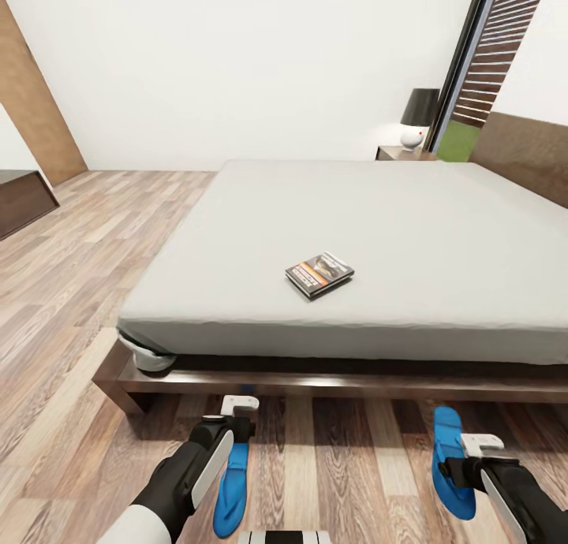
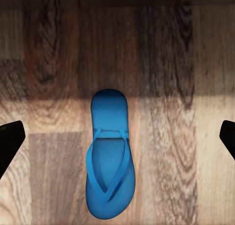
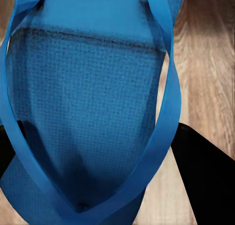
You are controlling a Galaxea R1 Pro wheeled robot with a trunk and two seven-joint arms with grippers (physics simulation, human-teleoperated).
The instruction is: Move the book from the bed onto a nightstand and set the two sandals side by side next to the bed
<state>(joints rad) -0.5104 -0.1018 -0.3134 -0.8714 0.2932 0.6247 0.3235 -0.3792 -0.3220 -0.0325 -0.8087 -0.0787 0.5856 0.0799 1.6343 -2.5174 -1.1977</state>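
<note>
The book (image 1: 319, 274) lies flat on the grey mattress of the bed (image 1: 442, 213), near its front edge. One blue sandal (image 1: 233, 489) (image 2: 110, 161) lies on the wood floor in front of the bed. My left gripper (image 1: 237, 422) (image 2: 117, 137) hangs above it, open, with its dark fingers far apart on either side. The second sandal (image 1: 451, 461) (image 3: 88, 102) sits further right, close up in the right wrist view. My right gripper (image 1: 464, 469) (image 3: 95, 156) is shut on it across its width. A nightstand (image 1: 401, 153) with a lamp stands beyond the bed.
The bed's dark wooden frame (image 1: 331, 382) juts out low just ahead of both grippers. A dark low bench (image 1: 20, 201) stands at the left wall. A window (image 1: 489, 63) and the headboard (image 1: 525, 146) are at the right. Plank floor stretches to the left of the bed.
</note>
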